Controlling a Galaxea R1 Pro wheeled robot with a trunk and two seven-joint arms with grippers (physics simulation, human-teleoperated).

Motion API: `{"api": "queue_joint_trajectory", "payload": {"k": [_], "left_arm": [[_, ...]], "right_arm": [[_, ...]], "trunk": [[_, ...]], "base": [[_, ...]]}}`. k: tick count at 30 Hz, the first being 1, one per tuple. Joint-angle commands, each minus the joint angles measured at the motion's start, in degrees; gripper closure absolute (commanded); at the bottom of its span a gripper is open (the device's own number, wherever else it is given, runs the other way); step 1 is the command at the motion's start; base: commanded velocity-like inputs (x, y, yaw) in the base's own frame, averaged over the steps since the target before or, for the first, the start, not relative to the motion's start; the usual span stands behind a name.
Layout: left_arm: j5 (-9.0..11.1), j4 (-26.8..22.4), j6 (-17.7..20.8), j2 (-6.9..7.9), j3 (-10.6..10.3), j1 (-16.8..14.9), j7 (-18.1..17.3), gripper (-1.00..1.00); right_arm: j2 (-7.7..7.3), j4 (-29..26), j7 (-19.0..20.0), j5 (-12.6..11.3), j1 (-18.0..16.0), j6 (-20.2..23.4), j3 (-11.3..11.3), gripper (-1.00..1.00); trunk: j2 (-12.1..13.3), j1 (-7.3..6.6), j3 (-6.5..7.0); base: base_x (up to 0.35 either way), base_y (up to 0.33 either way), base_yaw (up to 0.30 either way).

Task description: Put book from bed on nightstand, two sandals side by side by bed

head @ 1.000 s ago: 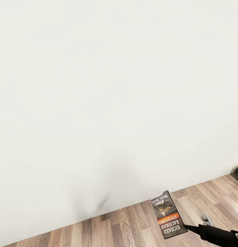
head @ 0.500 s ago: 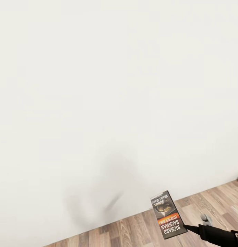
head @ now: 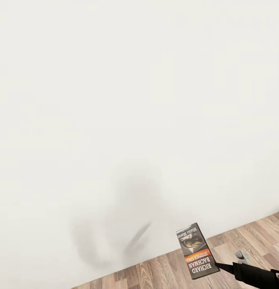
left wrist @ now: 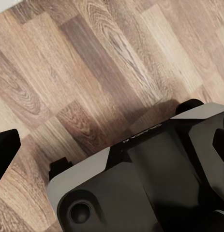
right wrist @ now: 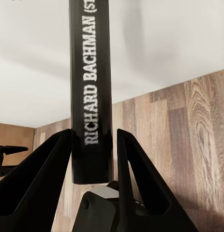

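Right wrist view: your right gripper (right wrist: 92, 159) is clenched on the book (right wrist: 91, 92), its two black wedge-shaped fingers (right wrist: 41, 179) pressing the covers from either side with the spine facing the camera. White lettering "RICHARD BACHMAN" runs along the dark, flat spine. The pinch sits at one end of the book, so most of its length juts out past the fingertips; judge this a carrying hold, fit for transit rather than placing.

Head view, item by item:
- Book (head: 197, 251): thin paperback, grey-black cover photo, orange band, held out clear of the floor at the tip of your right gripper (head: 220, 265).
- Wall (head: 115, 100): plain white, matte, carrying a soft grey shadow low down.
- Floor (head: 252, 241): brown wood planks, visible grain, slight sheen.

Left wrist view: the robot's base (left wrist: 155, 179), smooth grey and black panels with rounded edges, stands on the plank floor (left wrist: 68, 63). You can tell from this view that your left claw is released.

Bed, nightstand and sandals are not among the items listed here; you appear to be mid-transit with the book.
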Motion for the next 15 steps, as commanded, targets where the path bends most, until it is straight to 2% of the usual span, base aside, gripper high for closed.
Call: {"api": "queue_joint_trajectory", "payload": {"k": [1, 15], "left_arm": [[-0.61, -0.04, -0.25, 0.01, 0.42, -0.03, -0.17, -1.0], [-0.61, -0.04, -0.25, 0.01, 0.4, -0.03, -0.17, -1.0]], "right_arm": [[-0.04, -0.01, 0.1, -0.61, -0.06, 0.57, 0.43, 1.0], [-0.04, -0.01, 0.1, -0.57, -0.05, 0.57, 0.43, 1.0]], "trunk": [[-0.1, 0.02, -0.14], [-0.1, 0.02, -0.7]], "base": [[0.003, 0.0, -0.183], [0.0, 0.0, -0.235]]}}
